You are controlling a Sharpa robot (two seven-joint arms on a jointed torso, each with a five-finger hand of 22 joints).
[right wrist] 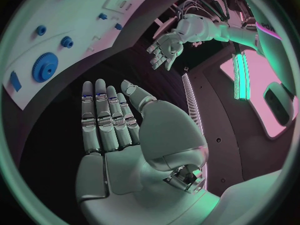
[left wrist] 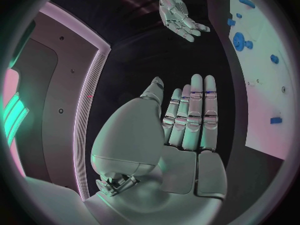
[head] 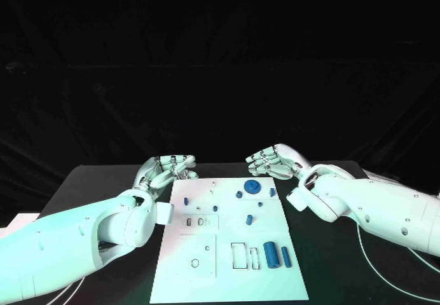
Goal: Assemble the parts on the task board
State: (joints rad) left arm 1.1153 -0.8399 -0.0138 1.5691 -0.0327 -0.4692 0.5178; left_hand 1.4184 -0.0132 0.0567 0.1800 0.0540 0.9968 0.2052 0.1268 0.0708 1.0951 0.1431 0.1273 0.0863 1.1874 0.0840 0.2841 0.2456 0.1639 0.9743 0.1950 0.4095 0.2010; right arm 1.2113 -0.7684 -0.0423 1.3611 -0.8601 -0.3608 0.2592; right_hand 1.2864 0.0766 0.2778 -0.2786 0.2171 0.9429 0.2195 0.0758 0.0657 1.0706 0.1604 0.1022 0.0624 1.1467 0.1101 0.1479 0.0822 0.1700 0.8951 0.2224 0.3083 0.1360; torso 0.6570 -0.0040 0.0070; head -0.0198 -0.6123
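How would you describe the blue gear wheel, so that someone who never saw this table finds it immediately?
Start at the white task board in the middle of the black table. Go to its far edge, the one near the two hands. The gear wheel lies there, towards the right hand: a flat, round, toothed disc, much wider than the small blue pieces around it.

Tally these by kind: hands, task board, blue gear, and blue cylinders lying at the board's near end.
Hands: 2 (left hand, right hand)
Task board: 1
Blue gear: 1
Blue cylinders: 2 (thick cylinder, thin cylinder)
Total: 6
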